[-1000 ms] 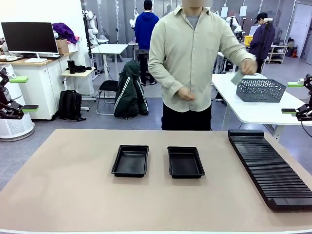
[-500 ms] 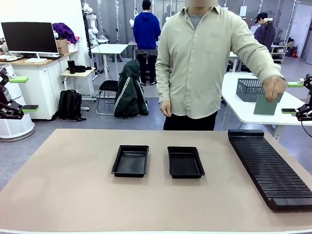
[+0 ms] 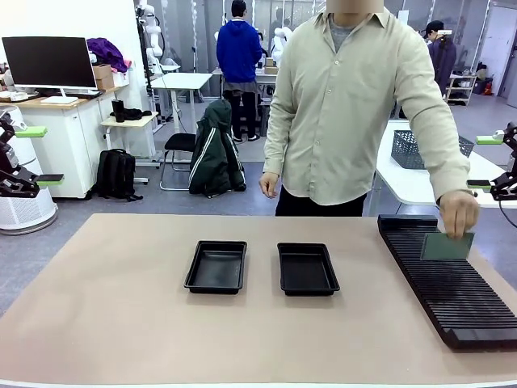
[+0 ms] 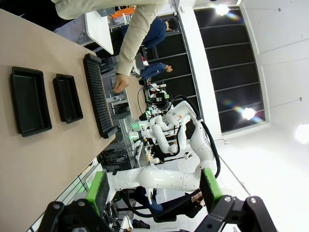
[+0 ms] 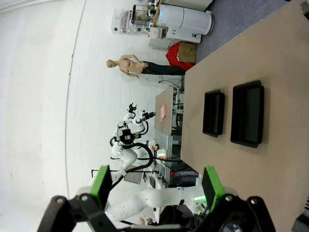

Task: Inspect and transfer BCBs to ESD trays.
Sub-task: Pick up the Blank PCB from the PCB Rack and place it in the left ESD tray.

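Circuit boards are only now being brought to the table [image 3: 121, 315] by the person, so the loading step is judged to be just beginning. At the far left, the left gripper [image 3: 40, 154] is being held spread and empty, off the table's edge. Near the middle, the left tray [image 3: 216, 244] and the right tray [image 3: 307, 247] are being left bare, side by side. Farther right, one green board [image 3: 447, 246] is being pinched upright by the person's hand [image 3: 459, 215] at the far end of the ribbed black rack [image 3: 460, 299]. At the far right, the right gripper [image 3: 483, 162] is likewise being held spread and empty. Next, a gentle edge grasp by the nearer right gripper is probably being called for, then a flat placing into a tray.
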### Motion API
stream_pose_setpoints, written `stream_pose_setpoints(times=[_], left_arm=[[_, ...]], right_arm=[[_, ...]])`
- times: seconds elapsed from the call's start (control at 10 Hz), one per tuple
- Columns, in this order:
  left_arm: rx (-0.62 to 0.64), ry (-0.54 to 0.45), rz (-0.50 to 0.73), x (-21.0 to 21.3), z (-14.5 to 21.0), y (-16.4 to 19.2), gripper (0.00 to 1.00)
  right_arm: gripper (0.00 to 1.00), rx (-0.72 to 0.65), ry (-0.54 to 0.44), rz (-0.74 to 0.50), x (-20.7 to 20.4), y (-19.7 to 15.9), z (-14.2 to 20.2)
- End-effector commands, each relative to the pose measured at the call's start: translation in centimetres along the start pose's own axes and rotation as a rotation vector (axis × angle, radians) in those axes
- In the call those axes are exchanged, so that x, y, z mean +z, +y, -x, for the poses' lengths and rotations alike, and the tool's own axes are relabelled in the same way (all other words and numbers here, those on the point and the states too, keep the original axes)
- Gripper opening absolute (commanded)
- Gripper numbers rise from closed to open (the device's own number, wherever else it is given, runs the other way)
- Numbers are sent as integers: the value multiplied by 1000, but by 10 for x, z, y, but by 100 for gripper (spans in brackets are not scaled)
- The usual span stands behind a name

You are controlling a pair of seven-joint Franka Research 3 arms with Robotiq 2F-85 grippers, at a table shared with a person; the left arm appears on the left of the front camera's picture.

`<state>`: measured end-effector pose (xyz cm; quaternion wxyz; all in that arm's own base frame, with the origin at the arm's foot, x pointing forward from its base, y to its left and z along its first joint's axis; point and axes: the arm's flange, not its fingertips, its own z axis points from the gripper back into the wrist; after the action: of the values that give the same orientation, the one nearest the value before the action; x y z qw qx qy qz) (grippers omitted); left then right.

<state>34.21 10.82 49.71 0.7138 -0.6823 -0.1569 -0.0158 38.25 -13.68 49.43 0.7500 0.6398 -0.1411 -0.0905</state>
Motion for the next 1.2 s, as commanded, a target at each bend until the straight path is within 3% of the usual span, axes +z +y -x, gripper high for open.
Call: stream_pose_setpoints(times=[0.0,1.1], left_arm=[[-3,-5,-6,0,0,-1,100],[-3,-5,-6,0,0,-1,100]], right_arm=[[100,6,-2,0,1,0,0],[100,6,-2,0,1,0,0]])
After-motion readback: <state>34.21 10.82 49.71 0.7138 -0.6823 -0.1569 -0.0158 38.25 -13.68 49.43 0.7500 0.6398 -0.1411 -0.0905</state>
